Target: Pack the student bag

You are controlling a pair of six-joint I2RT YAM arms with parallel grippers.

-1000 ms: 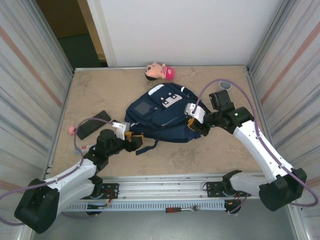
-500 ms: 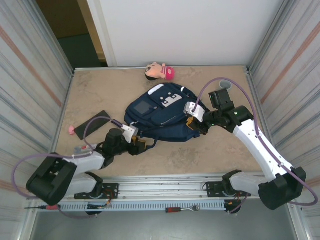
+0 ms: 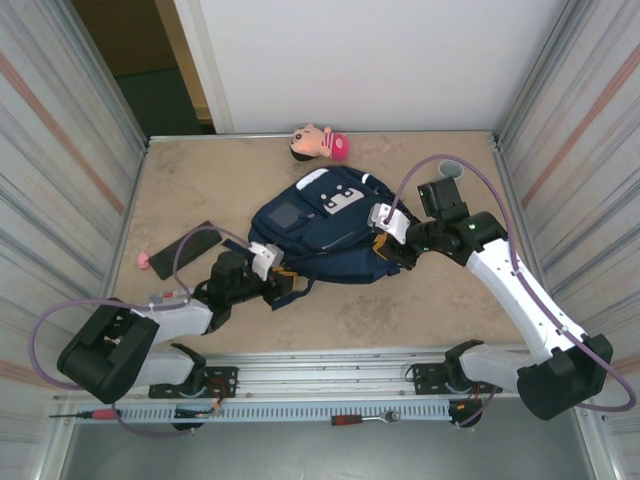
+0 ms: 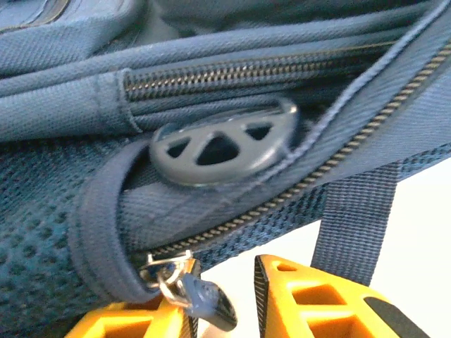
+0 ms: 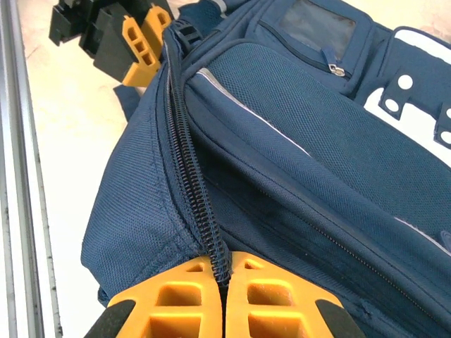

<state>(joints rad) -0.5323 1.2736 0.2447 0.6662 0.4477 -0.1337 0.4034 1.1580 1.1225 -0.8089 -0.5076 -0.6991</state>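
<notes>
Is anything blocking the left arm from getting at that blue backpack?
Nothing visible does. The left end effector is right at the backpack's near edge. The zipper pull sits in the gap between its orange fingers, and no other object lies between them.

Free room around the student bag point(image 3: 330, 215): bare table point(image 3: 200, 180) far-left and near-right.
The bag blocks my centre lane. A doll point(image 3: 320, 143) sits at the far edge, a black flat slab point(image 3: 187, 248) and a pink bit point(image 3: 143, 260) crowd my left, and a grey cup point(image 3: 450, 170) fills the far-right corner. Side walls point(image 3: 70, 200) hem both flanks.
</notes>
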